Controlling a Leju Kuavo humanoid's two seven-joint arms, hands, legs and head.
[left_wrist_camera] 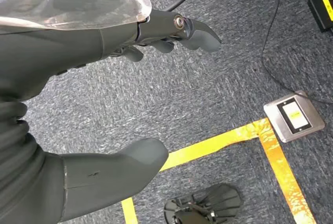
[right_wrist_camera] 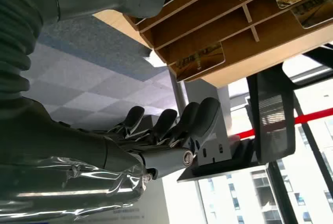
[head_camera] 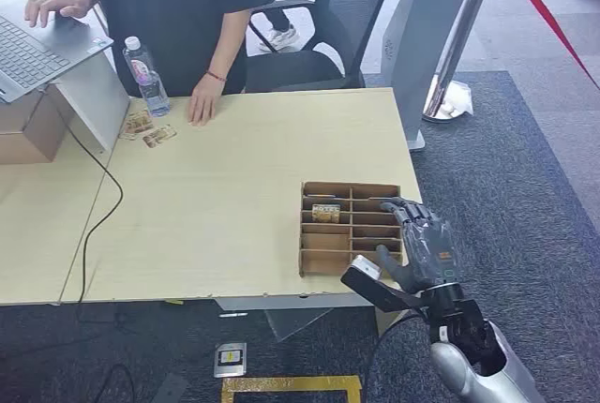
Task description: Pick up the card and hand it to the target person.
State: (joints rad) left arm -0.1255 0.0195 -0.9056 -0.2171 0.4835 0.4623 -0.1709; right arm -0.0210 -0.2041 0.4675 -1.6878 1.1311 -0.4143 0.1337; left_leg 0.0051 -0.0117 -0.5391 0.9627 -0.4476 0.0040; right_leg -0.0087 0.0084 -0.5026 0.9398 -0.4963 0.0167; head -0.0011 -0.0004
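While hovering at the slotted tray's [head_camera: 339,267] right edge, evidently lined up for a reach, holds nothing in the right hand [head_camera: 422,246], fingers [head_camera: 397,208] apart, leaves the card [head_camera: 325,213] slotted left of the fingertips, and hangs the left hand [left_wrist_camera: 78,41] empty and slack.

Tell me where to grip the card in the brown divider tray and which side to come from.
Probably pinch the card by its upper long edge, coming from above. It sits inside a slot of the tray, so the dividers block its sides. The right hand hovers at the tray's right end, fingers spread, holding nothing.
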